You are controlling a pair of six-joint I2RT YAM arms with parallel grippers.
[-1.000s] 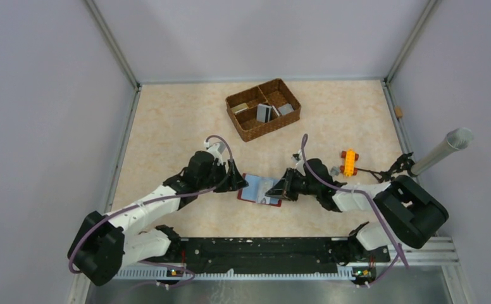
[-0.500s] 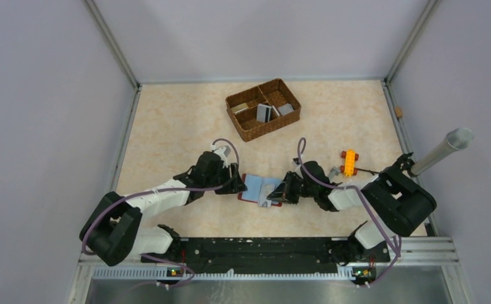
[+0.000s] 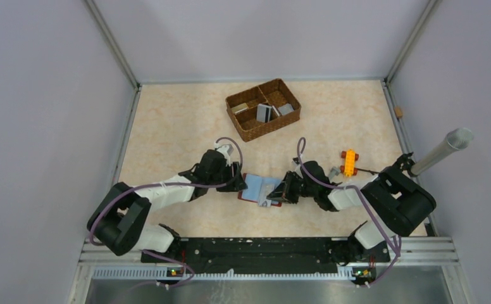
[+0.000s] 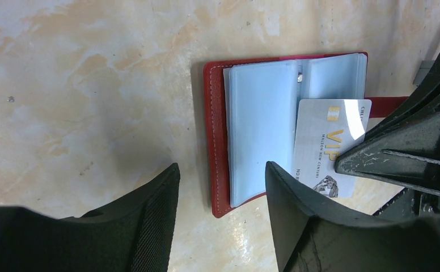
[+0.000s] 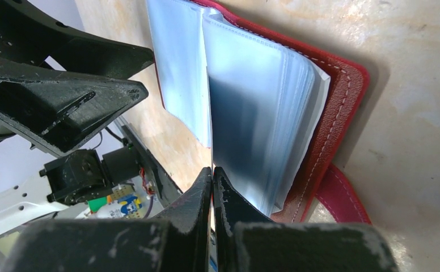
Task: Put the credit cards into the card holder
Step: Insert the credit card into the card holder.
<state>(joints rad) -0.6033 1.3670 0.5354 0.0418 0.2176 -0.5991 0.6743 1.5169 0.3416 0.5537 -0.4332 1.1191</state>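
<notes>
**Near edge.** Both arms reach forward from their bases at the near edge of the tabletop (image 3: 167, 126). Their elbows are low and their wrists are turned inward to face each other.

**Near half, midway between left and right edges.** The dark red leather-like folding card holder (image 4: 218, 141) lies open, with its clear plastic pocket leaves fanned upward.

- **Left end effector (image 4: 220, 226):** the jaws are wide apart and hold nothing. It sits at the holder's left side, 1 finger over bare tabletop and the other over the holder's corner. Contact cannot be confirmed.
- **Right end effector (image 5: 212, 184):** the jaws are pressed almost together on the edge of 1 silver-white plastic VIP card (image 4: 328, 144). The card lies against the right-hand pockets and partly overhangs the holder. It is not seen seated in a pocket.

**Handling, in my judgement.**
- The card is light, stiff and slick. A pinch at its short end suits it, though it may pivot there.
- The pocket leaves are soft and springy and are likely to buckle.
- The holder is light and will slide unless its red cover is pinned.

**Toward the right edge.** A small orange plastic toy block (image 3: 349, 161).

**Toward the far edge.** A brown divided wicker basket (image 3: 254, 132) holds further credit cards (image 3: 264, 113), grey and dark-striped.
</notes>
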